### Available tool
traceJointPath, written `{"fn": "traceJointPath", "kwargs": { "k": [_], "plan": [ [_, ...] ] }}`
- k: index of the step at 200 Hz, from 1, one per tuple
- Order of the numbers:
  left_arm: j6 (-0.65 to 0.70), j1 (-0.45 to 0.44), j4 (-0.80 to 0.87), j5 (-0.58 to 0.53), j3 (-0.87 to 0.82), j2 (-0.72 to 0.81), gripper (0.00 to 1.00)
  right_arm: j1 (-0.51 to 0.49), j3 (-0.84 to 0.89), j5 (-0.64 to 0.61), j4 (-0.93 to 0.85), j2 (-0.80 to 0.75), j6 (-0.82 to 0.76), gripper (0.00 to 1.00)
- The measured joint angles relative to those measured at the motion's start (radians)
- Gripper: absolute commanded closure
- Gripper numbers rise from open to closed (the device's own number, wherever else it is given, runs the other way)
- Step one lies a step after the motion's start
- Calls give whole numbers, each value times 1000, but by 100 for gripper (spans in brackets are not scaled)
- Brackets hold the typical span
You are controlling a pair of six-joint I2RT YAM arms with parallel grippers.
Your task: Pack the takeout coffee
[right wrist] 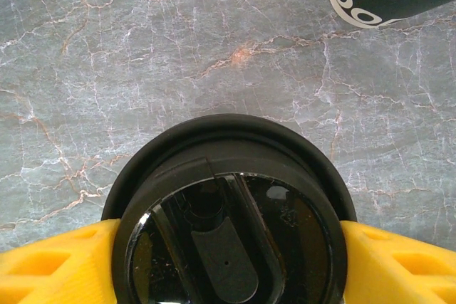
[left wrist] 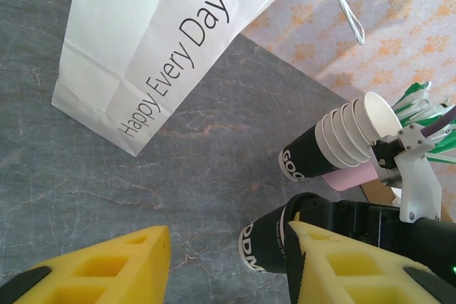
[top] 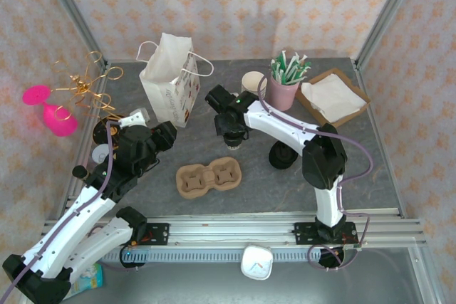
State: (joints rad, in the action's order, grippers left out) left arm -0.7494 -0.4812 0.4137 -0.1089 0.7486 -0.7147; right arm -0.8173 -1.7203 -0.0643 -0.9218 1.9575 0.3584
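A black lidded coffee cup [top: 233, 135] stands upright at mid-table, with my right gripper [top: 229, 124] closing around it from above. In the right wrist view the cup's black lid [right wrist: 231, 226] sits between the yellow fingers [right wrist: 57, 265] of the right gripper [right wrist: 228, 265]. The cardboard cup carrier [top: 209, 177] lies flat, nearer than the cup, both wells bare. A white paper bag [top: 171, 80] reading "Happy Every Day" [left wrist: 164, 40] stands open at the back left. My left gripper [top: 160, 133] is open near the bag, its jaws [left wrist: 228, 268] spread over bare table, the cup [left wrist: 267, 247] beside the right finger.
A stack of paper cups [top: 253, 82] [left wrist: 335, 144] and a pink cup of stirrers [top: 285, 83] stand behind the right arm. A napkin box [top: 331, 97] sits at back right, black lids [top: 283, 156] at right. A pink goblet [top: 53, 115] and gold ribbon [top: 89, 83] are at far left.
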Motion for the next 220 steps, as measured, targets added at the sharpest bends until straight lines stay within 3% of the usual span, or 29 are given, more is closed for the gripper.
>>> {"fn": "traceJointPath", "kwargs": {
  "k": [108, 220],
  "plan": [
    [0, 0, 0, 45, 0, -3, 53, 24, 12, -22, -21, -28, 5, 31],
    [19, -3, -44, 185, 1, -93, 53, 327, 279, -26, 2, -288, -1, 30]
  ]
}}
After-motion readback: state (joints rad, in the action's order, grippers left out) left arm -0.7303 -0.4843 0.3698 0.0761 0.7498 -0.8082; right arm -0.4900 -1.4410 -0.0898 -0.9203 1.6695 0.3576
